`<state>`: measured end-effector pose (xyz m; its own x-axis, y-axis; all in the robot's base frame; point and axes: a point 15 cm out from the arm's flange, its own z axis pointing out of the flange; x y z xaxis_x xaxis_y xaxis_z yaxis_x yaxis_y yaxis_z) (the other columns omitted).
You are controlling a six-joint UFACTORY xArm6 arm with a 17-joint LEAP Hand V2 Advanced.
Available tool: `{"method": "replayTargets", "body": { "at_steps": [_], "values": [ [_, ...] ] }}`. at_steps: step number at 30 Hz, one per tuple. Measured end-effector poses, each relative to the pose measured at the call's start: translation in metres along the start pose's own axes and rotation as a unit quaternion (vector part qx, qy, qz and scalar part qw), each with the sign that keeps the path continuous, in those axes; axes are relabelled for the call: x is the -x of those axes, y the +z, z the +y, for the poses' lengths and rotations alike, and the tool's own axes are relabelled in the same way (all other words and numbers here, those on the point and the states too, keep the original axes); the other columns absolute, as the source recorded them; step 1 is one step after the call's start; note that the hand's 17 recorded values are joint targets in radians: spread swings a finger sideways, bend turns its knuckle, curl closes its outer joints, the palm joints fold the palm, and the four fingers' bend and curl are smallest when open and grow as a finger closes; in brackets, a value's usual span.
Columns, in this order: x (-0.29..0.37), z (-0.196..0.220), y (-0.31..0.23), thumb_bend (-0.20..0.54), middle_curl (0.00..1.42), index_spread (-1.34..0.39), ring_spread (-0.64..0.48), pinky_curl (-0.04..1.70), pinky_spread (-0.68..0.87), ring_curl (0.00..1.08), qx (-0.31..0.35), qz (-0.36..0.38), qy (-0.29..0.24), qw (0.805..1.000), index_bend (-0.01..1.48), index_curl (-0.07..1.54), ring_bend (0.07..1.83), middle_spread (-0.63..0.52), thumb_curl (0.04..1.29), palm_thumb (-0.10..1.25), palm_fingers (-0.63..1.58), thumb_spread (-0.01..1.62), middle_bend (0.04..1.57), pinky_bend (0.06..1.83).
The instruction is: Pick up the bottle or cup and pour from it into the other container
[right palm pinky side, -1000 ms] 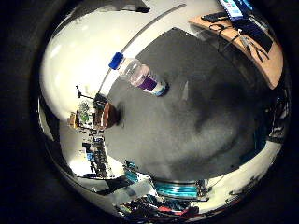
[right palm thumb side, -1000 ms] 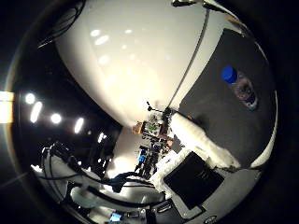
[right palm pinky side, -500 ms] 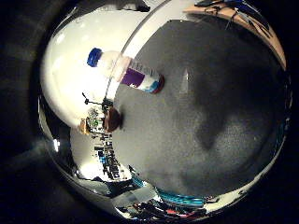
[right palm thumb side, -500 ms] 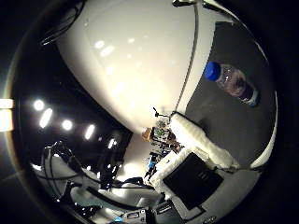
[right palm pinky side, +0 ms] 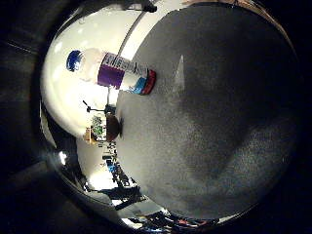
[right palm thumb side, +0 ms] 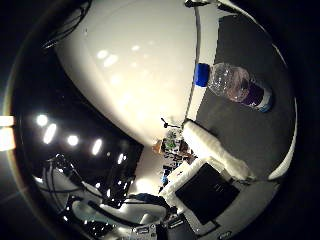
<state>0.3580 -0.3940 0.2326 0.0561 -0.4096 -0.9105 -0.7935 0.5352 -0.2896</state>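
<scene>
A clear plastic bottle point(right palm pinky side: 111, 74) with a blue cap and a purple label stands upright on the dark grey tabletop point(right palm pinky side: 219, 126), near the table's edge. It also shows in the thumb side view as the bottle point(right palm thumb side: 236, 86), some liquid inside. My right hand point(right palm thumb side: 212, 167) appears only in that view as a white padded finger point(right palm thumb side: 215, 149) stretched straight out and a black part of the palm. The hand is apart from the bottle and holds nothing. No second container appears in either view.
The table edge point(right palm pinky side: 127, 46) runs just behind the bottle, with a pale wall beyond it. A tripod and wooden furniture point(right palm pinky side: 100, 127) stand far off in the room. Bright ceiling lights point(right palm thumb side: 47, 134) show over a dark area.
The bottle has grown larger in both views over the last second, so the palm has come closer to it. The bottle itself has stayed upright in place.
</scene>
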Motion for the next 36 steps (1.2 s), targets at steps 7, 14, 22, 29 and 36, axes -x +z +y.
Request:
{"method": "replayTargets", "body": {
  "at_steps": [7,14,22,29,36],
  "values": [
    [-0.001,-0.007,0.017,-0.023,0.37,-0.26,0.12,-0.01,0.48,0.21,0.011,0.003,-0.004,1.000,0.17,0.31,0.51,0.00,0.43,0.73,0.27,1.05,0.29,0.82],
    [-0.006,-0.012,0.034,-0.023,0.38,-0.26,0.12,0.00,0.48,0.20,0.019,0.009,-0.004,1.000,0.17,0.31,0.52,0.00,0.43,0.73,0.27,1.05,0.30,0.82],
    [-0.009,-0.014,0.054,-0.023,0.38,-0.26,0.12,-0.01,0.48,0.20,0.034,0.005,0.008,0.999,0.17,0.31,0.52,0.00,0.43,0.72,0.26,1.05,0.30,0.84],
    [-0.009,-0.018,0.068,-0.024,0.37,-0.25,0.12,-0.01,0.46,0.20,0.042,0.008,0.009,0.999,0.17,0.31,0.53,0.00,0.43,0.72,0.27,1.04,0.30,0.83],
    [-0.005,-0.020,0.084,-0.019,0.38,-0.23,0.06,-0.01,0.40,0.20,0.056,0.006,0.013,0.998,0.18,0.33,0.62,-0.03,0.43,0.75,0.45,1.03,0.33,0.85]
  ]
}}
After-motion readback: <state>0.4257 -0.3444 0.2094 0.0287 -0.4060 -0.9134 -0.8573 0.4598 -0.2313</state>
